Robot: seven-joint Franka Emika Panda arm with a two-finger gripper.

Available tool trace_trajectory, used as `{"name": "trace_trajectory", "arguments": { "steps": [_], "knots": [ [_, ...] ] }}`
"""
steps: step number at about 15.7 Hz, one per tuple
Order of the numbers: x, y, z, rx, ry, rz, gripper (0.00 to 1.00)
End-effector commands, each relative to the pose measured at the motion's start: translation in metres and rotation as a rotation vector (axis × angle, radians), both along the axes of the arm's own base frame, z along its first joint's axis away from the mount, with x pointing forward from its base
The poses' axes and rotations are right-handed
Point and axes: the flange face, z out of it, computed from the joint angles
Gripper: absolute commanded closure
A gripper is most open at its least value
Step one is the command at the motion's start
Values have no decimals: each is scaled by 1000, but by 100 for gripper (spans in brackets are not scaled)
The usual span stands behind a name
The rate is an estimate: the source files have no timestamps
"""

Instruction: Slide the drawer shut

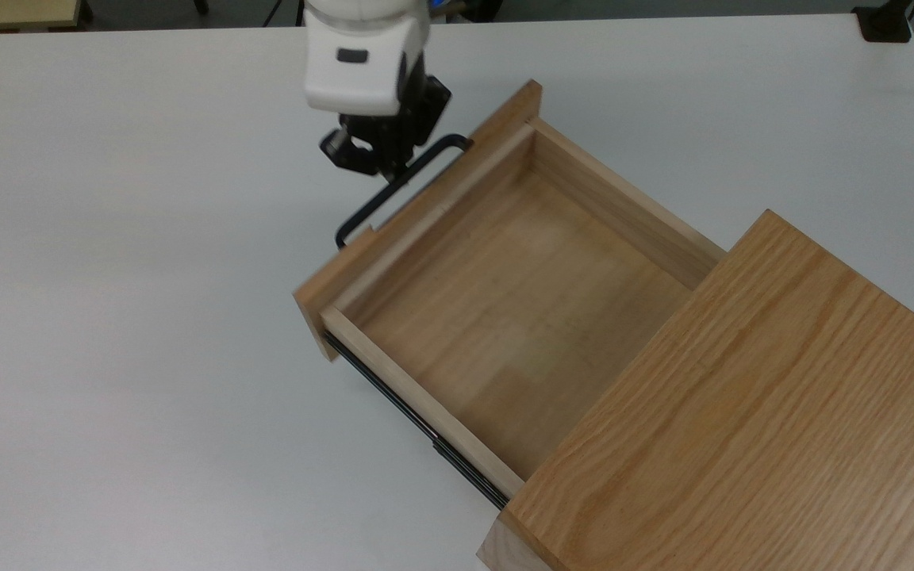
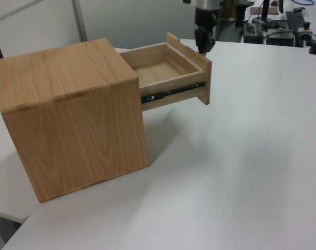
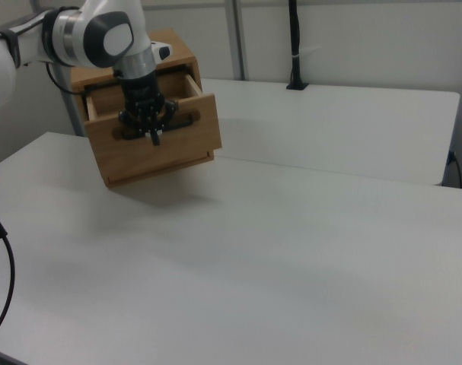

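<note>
Top view: a shallow light-wood drawer (image 1: 505,317) stands pulled well out of a larger oak-grained box casing (image 1: 750,412) on a white table (image 1: 124,317). The tray is bare inside, its floor pale and streaked with grain, and its walls are thin. A wider flat front panel (image 1: 417,214) caps the outer end, and a thin black U-shaped metal handle (image 1: 401,186) sticks out from that panel toward the top view's left. A black side rail (image 1: 417,420) runs along the tray's lower edge and disappears under the casing.

The robot's black two-finger gripper (image 1: 382,162), hanging under a white wrist, sits right at the handle, touching or just beside its bar. The fingers are together.

In the left view the gripper (image 2: 203,47) comes down just behind the front panel (image 2: 189,67), and the rail (image 2: 171,92) shows along the drawer's side.

In the right view the gripper (image 3: 151,131) is in front of the panel (image 3: 158,141), over the handle.
</note>
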Motion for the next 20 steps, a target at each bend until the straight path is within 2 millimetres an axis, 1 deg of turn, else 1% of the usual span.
{"name": "trace_trajectory", "arguments": {
  "steps": [1,3,4,5,8,10,11,12,15,17,19,20],
  "knots": [
    [22,33,-8,26,-107,-44,100],
    [27,48,-2,51,-178,-89,100],
    [30,59,-7,59,-186,-89,100],
    [32,69,-6,64,-194,-78,100],
    [45,104,-14,84,-211,-58,100],
    [53,117,-19,109,-240,-66,100],
    [56,128,-23,118,-256,-62,100],
    [60,134,-32,119,-260,-59,100],
    [69,146,-44,126,-283,-51,100],
    [70,156,-43,138,-319,-47,100],
    [74,162,-42,174,-364,-111,100],
    [76,168,-45,186,-389,-119,100]
  ]
}}
